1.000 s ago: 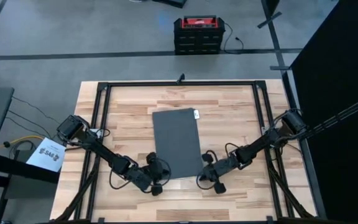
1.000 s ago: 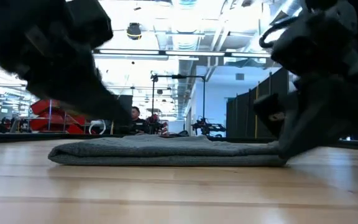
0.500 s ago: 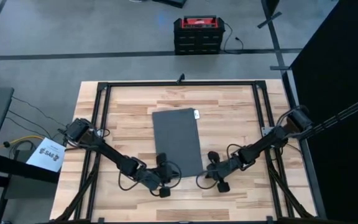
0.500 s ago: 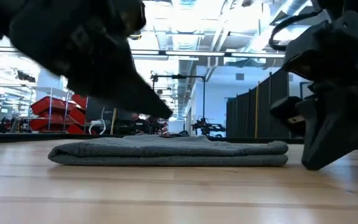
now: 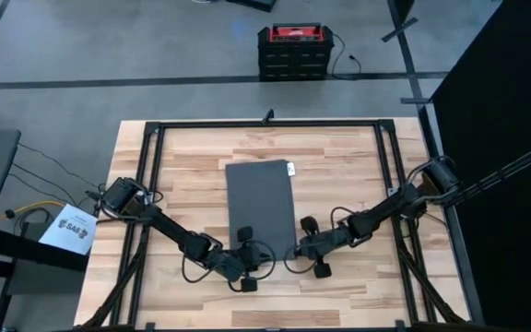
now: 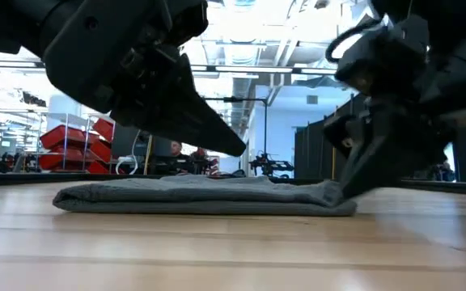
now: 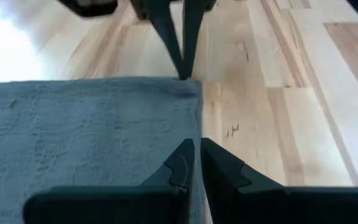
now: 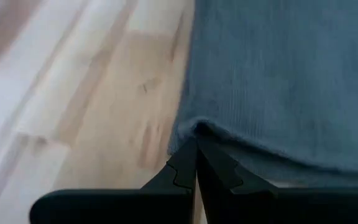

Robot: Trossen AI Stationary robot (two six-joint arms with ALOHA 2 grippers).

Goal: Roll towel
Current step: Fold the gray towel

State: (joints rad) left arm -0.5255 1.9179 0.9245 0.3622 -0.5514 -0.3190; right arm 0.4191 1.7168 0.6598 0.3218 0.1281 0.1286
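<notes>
The dark grey towel [image 5: 261, 203] lies flat on the wooden table, its small white tag [image 5: 290, 170] at the far right corner. Both grippers are at its near edge. My right gripper [image 5: 293, 253] is shut on the towel's near right corner, where the cloth puckers [image 8: 197, 127]. My left gripper [image 5: 267, 258] is shut and hovers over the near edge [image 7: 196, 146], its tip [image 6: 239, 150] above the cloth in the low view. I cannot tell whether the left gripper touches the towel. From the left wrist view the right gripper's fingers [image 7: 182, 68] show standing on that corner. My right gripper pinches the towel's near right corner [image 8: 211, 132] between its two shut fingers. The fingers slant down from the table's right side. The corner is bunched and raised a little [image 6: 330, 188], while the remainder of the towel stays flat on the table.
Black frame rails [image 5: 265, 124] run around the tabletop. A red and black box [image 5: 290, 51] stands on the floor beyond the far edge. Bare wood [image 5: 358, 175] lies to the right and left of the towel. A side table with paper [image 5: 74, 229] stands at the left.
My left gripper has moved toward the table's right, along the towel's near edge. My right gripper drew away to the right, then came back left onto the near right corner. That end of the towel has slid left and bunched up.
</notes>
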